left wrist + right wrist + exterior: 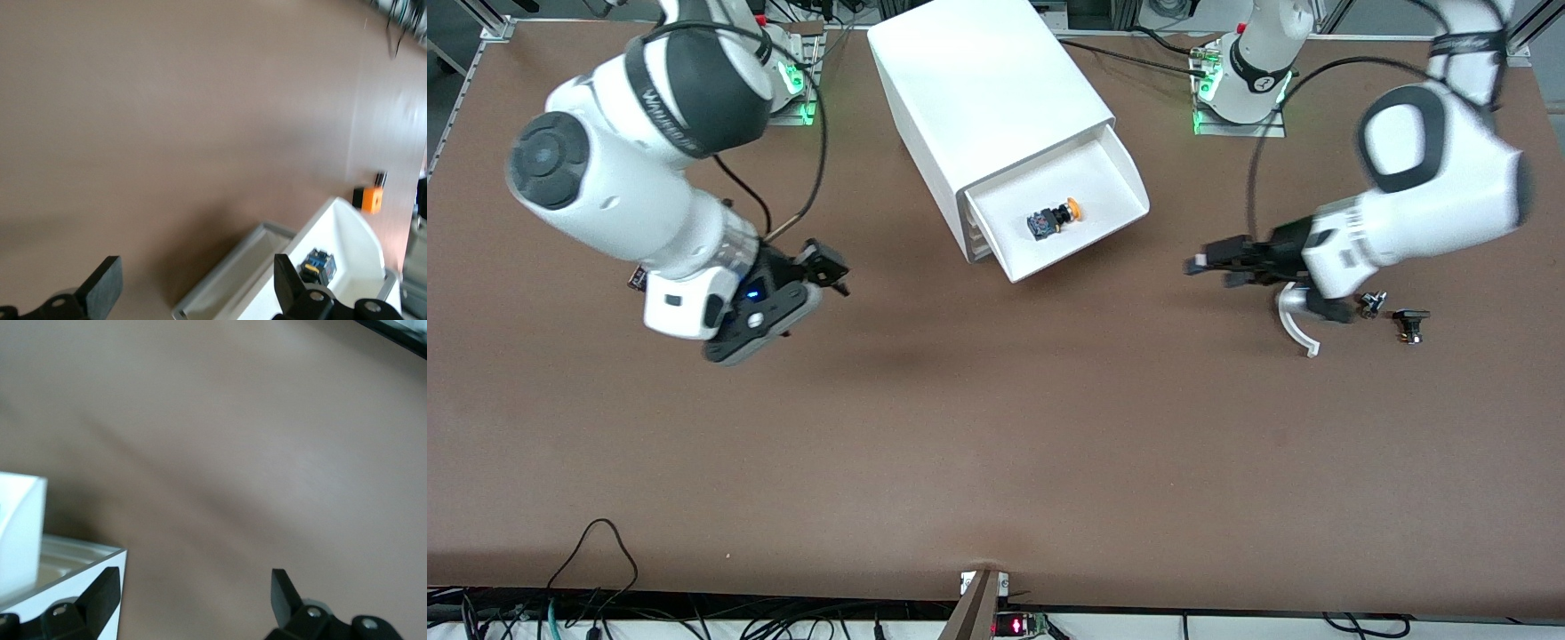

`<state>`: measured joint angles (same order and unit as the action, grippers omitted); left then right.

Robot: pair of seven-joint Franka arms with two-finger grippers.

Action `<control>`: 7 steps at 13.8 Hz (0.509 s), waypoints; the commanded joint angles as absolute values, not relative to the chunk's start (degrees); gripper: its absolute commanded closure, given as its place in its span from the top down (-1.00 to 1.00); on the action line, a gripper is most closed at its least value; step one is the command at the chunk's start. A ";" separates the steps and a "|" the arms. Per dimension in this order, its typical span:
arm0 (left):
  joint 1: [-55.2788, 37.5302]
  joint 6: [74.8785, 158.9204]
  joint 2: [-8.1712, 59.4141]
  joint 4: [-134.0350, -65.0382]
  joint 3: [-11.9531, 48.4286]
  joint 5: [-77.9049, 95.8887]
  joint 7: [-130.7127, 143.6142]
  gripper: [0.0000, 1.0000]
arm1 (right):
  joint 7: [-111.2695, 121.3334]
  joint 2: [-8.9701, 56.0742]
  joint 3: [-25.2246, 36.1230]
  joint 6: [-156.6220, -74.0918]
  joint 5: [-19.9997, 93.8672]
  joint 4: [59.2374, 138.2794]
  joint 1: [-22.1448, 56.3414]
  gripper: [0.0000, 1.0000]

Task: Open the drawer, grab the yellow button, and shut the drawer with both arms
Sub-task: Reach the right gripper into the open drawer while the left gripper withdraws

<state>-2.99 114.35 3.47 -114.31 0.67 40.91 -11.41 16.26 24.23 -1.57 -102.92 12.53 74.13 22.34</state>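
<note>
White shallow drawer (pixel 1112 191) stands open, orange-capped button (pixel 1055 217) inside; left gripper (pixel 1208 260) and right gripper (pixel 825 265) hover spread, empty; next, judging, grasp button.

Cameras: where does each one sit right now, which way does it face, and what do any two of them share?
Front view: high across the table, facing both bases; shows both arms, the left gripper and right gripper over bare table, and the open drawer holding the button.
Left wrist view: on the left wrist, looking past its open fingers at the drawer and button.
Right wrist view: on the right wrist, past open fingers toward the cabinet.
Front and left wrist views share drawer and button.
</note>
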 commanded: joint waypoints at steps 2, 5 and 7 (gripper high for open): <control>-3.16 108.76 -1.57 -108.93 -3.78 26.69 -10.46 1.00 | 30.44 28.12 -7.99 -103.70 13.01 70.93 24.25 1.00; -3.16 98.37 -2.28 -100.83 -3.87 11.04 -7.92 1.00 | 48.54 31.01 -8.26 -106.08 12.66 68.75 27.24 1.00; -3.60 96.33 -2.55 -98.97 -2.99 1.10 -5.98 1.00 | 58.24 34.27 -8.26 -105.91 12.66 64.79 29.08 1.00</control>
